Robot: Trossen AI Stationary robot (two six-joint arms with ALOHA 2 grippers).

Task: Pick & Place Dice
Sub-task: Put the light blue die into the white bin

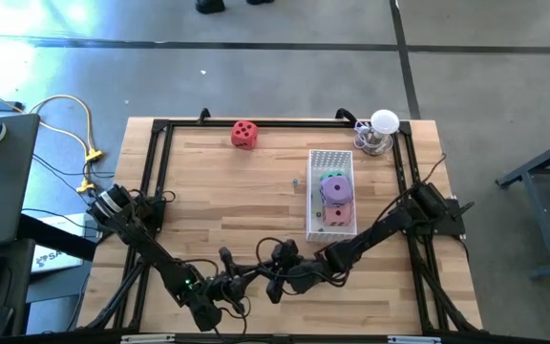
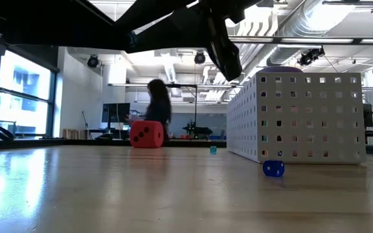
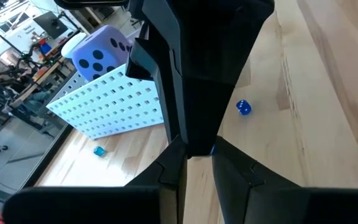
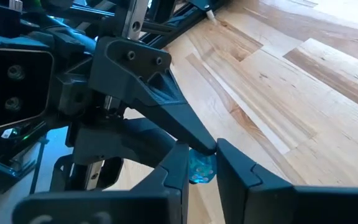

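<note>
The red die [image 1: 244, 134] rests on the table by the far edge. A purple die [image 1: 334, 188] lies on top of a pink [image 1: 338, 214] and a green one [image 1: 329, 175] inside the white perforated basket [image 1: 313, 205]. Above the table's near middle my left gripper [image 1: 253, 269] and my right gripper [image 1: 281, 275] meet tip to tip. Both are shut on one tiny clear blue die. My left gripper pinches the die's upper part [image 4: 207, 154] at its fingertips [image 4: 209, 147], coming level from the table's left; the die is clear of the table. My right gripper pinches the die's two sides [image 4: 199, 173] between its fingertips [image 4: 180, 163], slanting down from the table's right.
A darker blue die [image 2: 273, 168] lies on the table before the basket's near wall, and a teal die [image 2: 213, 150] lies to the basket's left. A clear jar with a white knob [image 1: 380, 132] stands at the far right corner. A black frame [image 1: 160, 172] borders the table.
</note>
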